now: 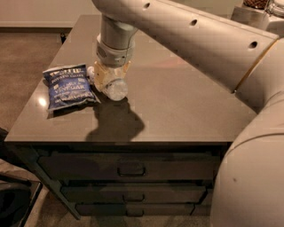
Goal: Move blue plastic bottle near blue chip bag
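Note:
The blue chip bag [69, 87], dark blue with "VINEGAR" in white, lies flat on the left part of the grey tabletop [186, 111]. My gripper [108, 79] reaches down from the large arm and is letting go of the blue plastic bottle [116, 90], a small clear-whitish bottle on its side just above or on the table. The bottle sits right beside the bag's right edge, almost touching it. The gripper's fingers are partly hidden by the bottle.
The tabletop tops a cabinet with drawers [132, 170] along the front. My arm's thick links span the upper and right side of the view. A jar [255, 3] stands at the far right back. Carpet lies to the left.

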`<state>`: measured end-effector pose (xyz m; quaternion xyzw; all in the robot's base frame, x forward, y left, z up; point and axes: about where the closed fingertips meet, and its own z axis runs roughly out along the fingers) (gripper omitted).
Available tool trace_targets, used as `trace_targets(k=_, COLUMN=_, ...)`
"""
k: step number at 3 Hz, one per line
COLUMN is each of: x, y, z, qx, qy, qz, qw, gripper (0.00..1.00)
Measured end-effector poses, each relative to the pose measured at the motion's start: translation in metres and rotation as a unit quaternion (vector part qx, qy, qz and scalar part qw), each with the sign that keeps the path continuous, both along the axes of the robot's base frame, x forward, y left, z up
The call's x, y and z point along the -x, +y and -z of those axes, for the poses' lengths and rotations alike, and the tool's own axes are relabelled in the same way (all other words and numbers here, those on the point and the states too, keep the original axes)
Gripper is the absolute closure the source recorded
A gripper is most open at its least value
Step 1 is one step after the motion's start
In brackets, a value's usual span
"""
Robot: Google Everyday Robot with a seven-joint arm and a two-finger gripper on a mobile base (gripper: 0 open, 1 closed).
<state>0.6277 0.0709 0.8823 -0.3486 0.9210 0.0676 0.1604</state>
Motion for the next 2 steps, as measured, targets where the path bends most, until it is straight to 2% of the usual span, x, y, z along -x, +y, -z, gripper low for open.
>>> trace_targets(k=1, x=0.0001, y=0.0008, z=0.0014, qx=0.000, qy=0.001, qz=-0.001, qw=1.0000, gripper=0.00)
trace_targets(k=2, x=0.0002, y=0.0008, z=0.0015, qx=0.000, qy=0.001, qz=-0.001, qw=1.0000, gripper=0.00)
